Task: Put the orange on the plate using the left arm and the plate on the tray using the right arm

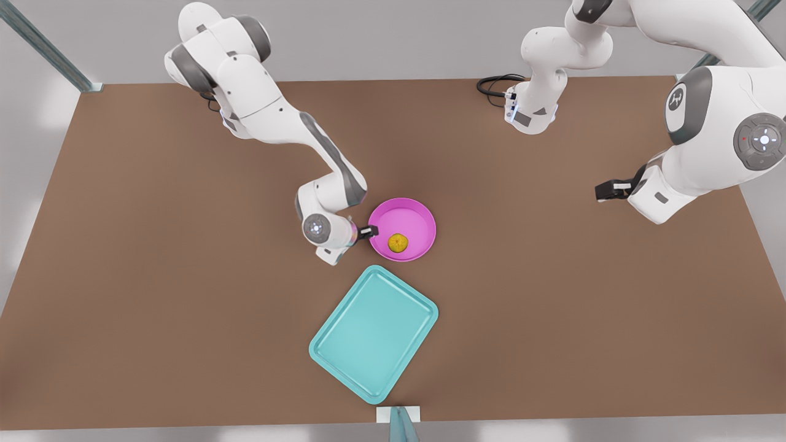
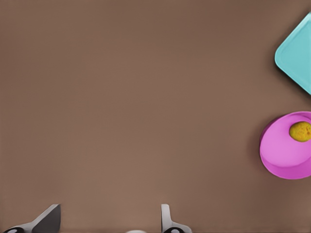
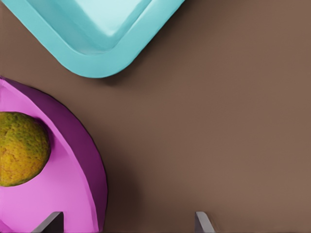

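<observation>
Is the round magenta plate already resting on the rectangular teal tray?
No, the magenta plate sits on the brown table, apart from the teal tray.

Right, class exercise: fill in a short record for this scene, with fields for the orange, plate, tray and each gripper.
orange: lying in the plate
plate: on the table, beside the tray, not on it
tray: on the table, nothing in it
right gripper: at the plate's rim on the front view's left, fingers open, one on either side of the rim
left gripper: over bare table at the front view's right, open, waiting
task state: orange placed; plate not yet on tray
</observation>
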Tool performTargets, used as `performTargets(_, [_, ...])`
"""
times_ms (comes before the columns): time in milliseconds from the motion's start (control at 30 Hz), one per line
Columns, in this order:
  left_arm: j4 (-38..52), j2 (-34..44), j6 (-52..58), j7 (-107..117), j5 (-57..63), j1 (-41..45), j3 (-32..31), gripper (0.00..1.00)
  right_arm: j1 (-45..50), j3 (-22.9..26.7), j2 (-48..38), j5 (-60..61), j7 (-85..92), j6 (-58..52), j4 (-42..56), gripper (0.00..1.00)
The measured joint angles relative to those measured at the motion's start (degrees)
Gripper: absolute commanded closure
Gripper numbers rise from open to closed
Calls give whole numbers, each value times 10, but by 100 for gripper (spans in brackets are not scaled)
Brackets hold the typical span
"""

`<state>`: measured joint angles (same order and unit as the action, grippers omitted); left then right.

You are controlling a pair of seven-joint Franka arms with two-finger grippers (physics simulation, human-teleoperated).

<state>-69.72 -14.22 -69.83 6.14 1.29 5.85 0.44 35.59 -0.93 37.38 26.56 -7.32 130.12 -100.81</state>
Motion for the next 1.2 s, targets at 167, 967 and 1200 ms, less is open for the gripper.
performTargets(167, [0,0,2,-12,-1,0,0,0,-1,-11,4,6,6,3,3,21])
performTargets(967, [0,0,4,-40,-3,0,-1,0,-12,-41,26,14,28,-22,37,79])
performTargets(1200, [0,0,4,-43,-3,0,-1,0,-30,-43,10,13,31,-40,65,79])
